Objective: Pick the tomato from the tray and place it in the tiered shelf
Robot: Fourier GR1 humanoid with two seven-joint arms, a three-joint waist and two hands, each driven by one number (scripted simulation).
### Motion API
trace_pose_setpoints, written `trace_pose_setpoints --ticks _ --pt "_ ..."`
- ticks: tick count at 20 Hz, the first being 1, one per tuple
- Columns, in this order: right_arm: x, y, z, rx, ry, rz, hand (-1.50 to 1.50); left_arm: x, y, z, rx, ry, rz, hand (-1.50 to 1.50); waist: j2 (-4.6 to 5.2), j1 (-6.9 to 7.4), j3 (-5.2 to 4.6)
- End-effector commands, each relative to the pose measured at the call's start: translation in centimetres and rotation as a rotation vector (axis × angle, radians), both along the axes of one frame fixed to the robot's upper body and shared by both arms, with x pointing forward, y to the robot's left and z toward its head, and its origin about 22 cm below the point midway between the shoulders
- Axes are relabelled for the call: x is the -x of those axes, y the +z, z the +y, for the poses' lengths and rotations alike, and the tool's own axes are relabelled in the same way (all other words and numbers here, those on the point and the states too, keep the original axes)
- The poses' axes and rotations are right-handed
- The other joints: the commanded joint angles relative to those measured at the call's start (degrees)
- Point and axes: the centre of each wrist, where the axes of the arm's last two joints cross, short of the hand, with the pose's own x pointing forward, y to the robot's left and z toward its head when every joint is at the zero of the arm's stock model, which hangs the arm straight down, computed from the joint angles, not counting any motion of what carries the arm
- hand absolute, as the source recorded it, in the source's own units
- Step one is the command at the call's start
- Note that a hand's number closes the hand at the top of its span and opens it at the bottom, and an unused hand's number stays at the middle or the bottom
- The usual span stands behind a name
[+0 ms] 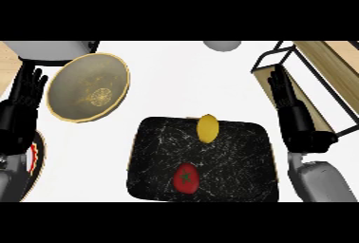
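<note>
Nearest the camera, at about six o'clock, the red tomato (186, 178) lies on the black marbled tray (238, 180), close to its near edge and with its green calyx showing. Farther up the tray, around twelve o'clock from the tomato and well apart from it, a yellow lemon (207, 128) sits by the far rim.

At three o'clock the right hand (283, 93) shows with fingers straight and pointing up, holding nothing, just beside the tray's right edge. At nine o'clock the left hand (25, 92) rests by the view's edge, equally open and empty.

Farther off, at ten o'clock, a round gold-patterned plate (88, 88) lies on the white counter (182, 76). At two o'clock stands the tiered shelf (316, 71), black-framed with wooden boards, beyond the right hand.

By my judgement the picking step is not yet begun: the tomato is untouched. The next move calls for the right hand to come inward and down over the tomato, curl round it without nudging the lemon, then lift and carry it outward to a shelf board.
</note>
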Motion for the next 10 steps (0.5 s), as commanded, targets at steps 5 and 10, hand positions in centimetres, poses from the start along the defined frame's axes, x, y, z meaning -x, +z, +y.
trace_pose_setpoints --ticks 5,10 --pt "2.7 4.2 3.8 0.050 -0.143 -0.086 1.50 -0.7 -1.4 -1.6 0.067 -0.047 0.180 0.00 0.49 -2.27 -0.45" --pt "5.1 -0.5 4.6 -0.218 -0.363 0.156 -1.50 -0.8 -2.0 -2.3 0.132 -0.084 0.268 0.00 0.67 -2.68 -0.27"
